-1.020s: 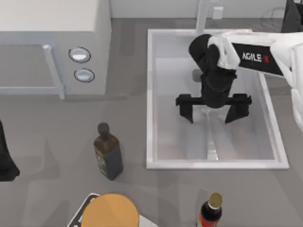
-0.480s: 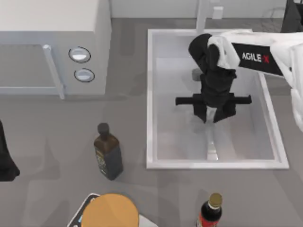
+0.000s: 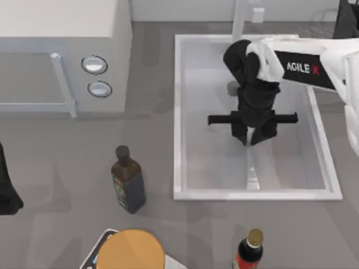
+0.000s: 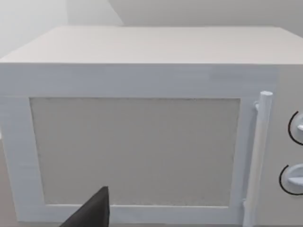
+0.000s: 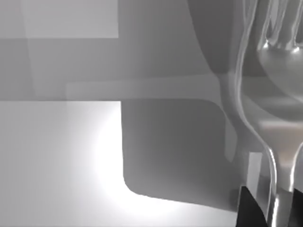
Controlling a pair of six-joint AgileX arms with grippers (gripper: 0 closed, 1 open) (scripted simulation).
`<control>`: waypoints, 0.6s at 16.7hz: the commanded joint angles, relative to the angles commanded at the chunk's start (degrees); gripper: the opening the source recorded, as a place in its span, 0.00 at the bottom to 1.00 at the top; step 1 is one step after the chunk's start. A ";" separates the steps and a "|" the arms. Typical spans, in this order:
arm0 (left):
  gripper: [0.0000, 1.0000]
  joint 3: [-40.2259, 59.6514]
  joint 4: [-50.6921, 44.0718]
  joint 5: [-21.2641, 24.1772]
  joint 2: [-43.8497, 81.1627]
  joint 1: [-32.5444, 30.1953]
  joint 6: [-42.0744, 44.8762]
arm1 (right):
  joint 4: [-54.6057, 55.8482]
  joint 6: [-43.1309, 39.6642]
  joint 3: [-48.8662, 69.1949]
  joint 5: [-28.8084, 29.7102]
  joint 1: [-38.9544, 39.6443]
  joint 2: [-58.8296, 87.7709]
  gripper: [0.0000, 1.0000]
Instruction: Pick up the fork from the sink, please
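While the right gripper [image 3: 252, 138] reached down into the sink [image 3: 178, 117], its fingers were spread open.
The fork lay low inside the sink, so the arm came from above; the left arm sat parked by the table's left edge.

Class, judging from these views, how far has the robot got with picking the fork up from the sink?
Done: the right hand has reached into the sink and is shut on the fork.
In hand: the grip itself; the handle lies along the basin floor in the top view.
Left: lifting it clear of the rim.
The left arm is parked at the table's left edge.
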 joint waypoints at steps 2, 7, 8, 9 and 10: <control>1.00 0.00 0.00 0.00 0.00 0.00 0.00 | -0.89 0.01 0.86 0.00 0.01 -0.15 0.00; 1.00 0.00 0.00 0.00 0.00 0.00 0.00 | -13.19 0.01 10.24 -0.04 0.03 -2.58 0.00; 1.00 0.00 0.00 0.00 0.00 0.00 0.00 | -16.72 -0.01 12.61 -0.05 0.02 -3.34 0.00; 1.00 0.00 0.00 0.00 0.00 0.00 0.00 | -20.09 -0.03 14.89 -0.06 0.00 -4.10 0.00; 1.00 0.00 0.00 0.00 0.00 0.00 0.00 | -22.99 -0.06 17.01 -0.07 -0.02 -4.87 0.00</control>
